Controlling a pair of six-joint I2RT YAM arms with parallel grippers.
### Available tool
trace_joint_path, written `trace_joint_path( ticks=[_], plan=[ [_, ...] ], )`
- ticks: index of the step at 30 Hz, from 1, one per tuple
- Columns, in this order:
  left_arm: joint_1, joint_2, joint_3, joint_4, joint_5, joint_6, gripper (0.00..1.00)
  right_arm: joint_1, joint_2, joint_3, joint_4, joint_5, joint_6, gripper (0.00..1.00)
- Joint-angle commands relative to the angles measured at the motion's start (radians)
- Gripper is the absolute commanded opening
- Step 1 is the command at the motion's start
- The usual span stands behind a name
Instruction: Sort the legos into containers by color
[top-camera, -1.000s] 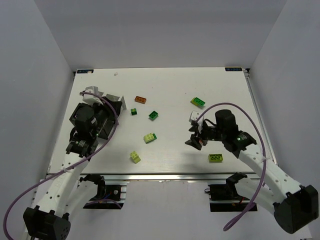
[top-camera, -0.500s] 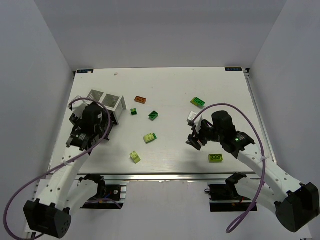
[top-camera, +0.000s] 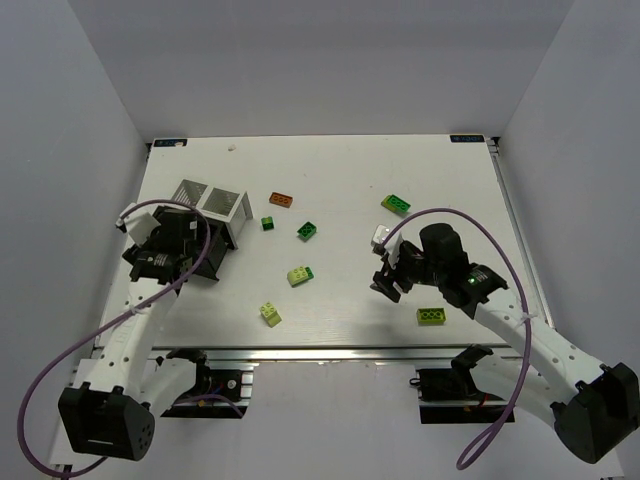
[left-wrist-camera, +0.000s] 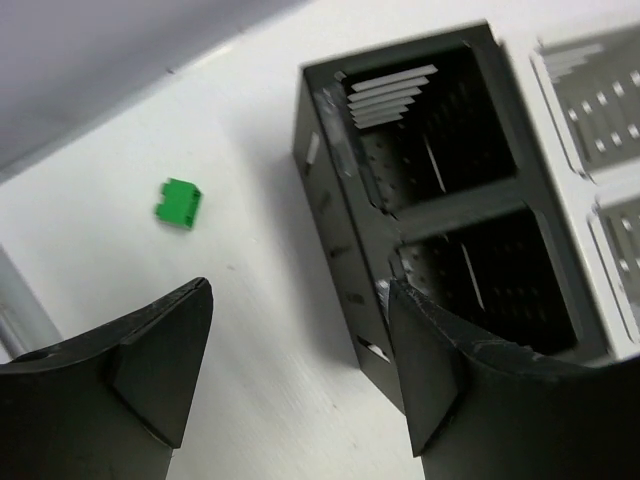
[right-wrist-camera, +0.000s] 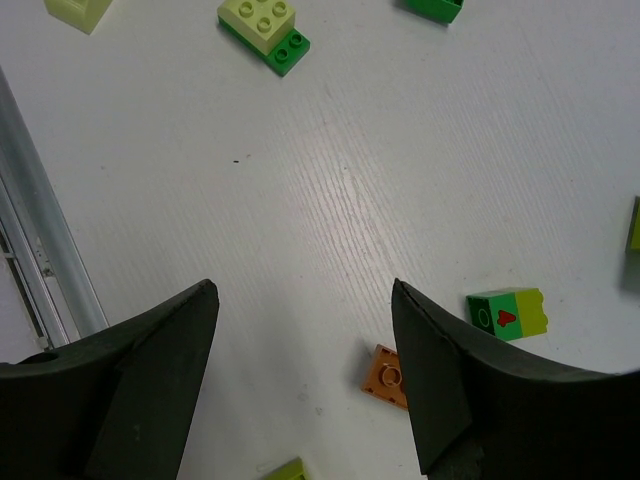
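Top view: the left gripper (top-camera: 188, 262) sits at the black container (top-camera: 207, 252), which stands against the white container (top-camera: 215, 201) on the left of the surface (top-camera: 340, 170), probably because this is the drop-off spot. Loose legos lie mid-surface, mostly well apart from both containers, so most of the sorting looks undone; among them are an orange brick (top-camera: 282, 200), a dark green brick (top-camera: 268, 223) and a lime brick (top-camera: 270, 314). The right gripper (top-camera: 388, 282) hangs well above the right half, seemingly lining up a pick. Left wrist view: jaws spread wide with nothing between them. One finger is just beside the black container's wall. Its two compartments look bare, though they are dark. Right wrist view: jaws wide and empty. Another orange piece (right-wrist-camera: 383, 373) lies partly behind one finger and off-centre, so a grasp would need a sideways shift first. A green-and-lime brick (right-wrist-camera: 507, 312) lies just beside it.
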Motion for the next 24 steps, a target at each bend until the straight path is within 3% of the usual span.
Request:
trace_joint_path(
  ticks=[1, 9, 16, 24],
  plan=[
    [0.037, -0.013, 0.046, -0.038, -0.094, -0.016, 0.81, 0.01, -0.018, 0.022, 0.007, 0.001, -0.002, 0.75],
    [0.137, 0.079, 0.02, -0.036, -0.096, -0.013, 0.8, 0.038, -0.029, 0.018, 0.008, 0.011, -0.01, 0.75],
    [0.306, 0.158, -0.013, 0.004, -0.041, 0.013, 0.8, 0.056, -0.032, 0.013, 0.014, 0.006, -0.01, 0.76],
    [0.375, 0.28, 0.001, 0.027, 0.021, 0.045, 0.8, 0.061, -0.033, 0.01, 0.016, 0.003, -0.006, 0.76]
  ],
)
